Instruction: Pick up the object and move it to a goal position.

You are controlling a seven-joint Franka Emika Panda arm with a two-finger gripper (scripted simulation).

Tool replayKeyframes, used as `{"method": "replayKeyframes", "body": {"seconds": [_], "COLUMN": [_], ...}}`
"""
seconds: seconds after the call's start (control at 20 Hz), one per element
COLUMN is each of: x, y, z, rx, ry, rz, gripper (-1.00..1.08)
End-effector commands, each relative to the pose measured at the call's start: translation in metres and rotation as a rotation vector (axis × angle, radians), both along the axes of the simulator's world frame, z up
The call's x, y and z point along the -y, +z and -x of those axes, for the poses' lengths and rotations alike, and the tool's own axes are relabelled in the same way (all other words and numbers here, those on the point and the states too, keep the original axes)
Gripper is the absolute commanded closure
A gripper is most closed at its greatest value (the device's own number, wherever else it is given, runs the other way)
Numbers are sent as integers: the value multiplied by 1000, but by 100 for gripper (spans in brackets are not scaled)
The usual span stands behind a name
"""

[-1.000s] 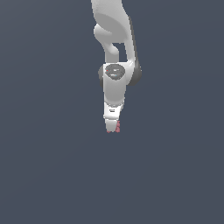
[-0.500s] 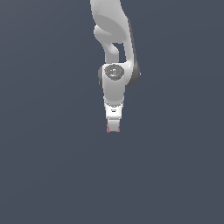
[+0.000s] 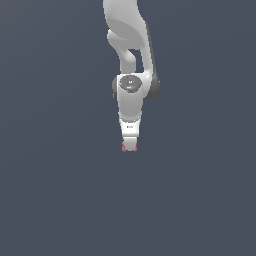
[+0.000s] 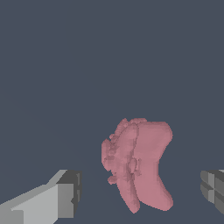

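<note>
The object point(image 4: 140, 166) is a small dusty pink-red lumpy thing with ridged lobes, lying on the dark grey floor. In the wrist view it sits between my two fingers point(image 4: 65, 199), with a gap on each side. My gripper point(image 4: 141, 190) is open and touches nothing. In the exterior view the white arm hangs straight down. The gripper point(image 3: 130, 147) covers most of the object point(image 3: 123, 146), so only thin pink slivers show beside the fingertips.
A plain dark grey floor point(image 3: 60, 200) fills both views. No other objects, edges or goal marker show.
The gripper's tip has shifted slightly over the object. The pink showed first on the exterior view's right of the tip, then on both sides, as it does now.
</note>
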State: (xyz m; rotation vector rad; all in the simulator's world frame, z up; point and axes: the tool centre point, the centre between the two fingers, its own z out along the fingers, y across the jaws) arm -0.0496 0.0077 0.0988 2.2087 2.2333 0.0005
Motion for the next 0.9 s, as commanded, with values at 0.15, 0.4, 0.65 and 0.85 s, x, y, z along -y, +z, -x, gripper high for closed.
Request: {"method": "replayKeyframes", "body": {"seconds": [0.15,0.4,0.65,0.85], "x": [0,0,0,0], "y": [-22,-41,-46,-46], "z": [1,1,1,1], "rx": [-1,-1,-1,-1], "ry": [3,4,4,4], "rz": [0,0,0,0], "gripper": [-92,-92,108,108]}}
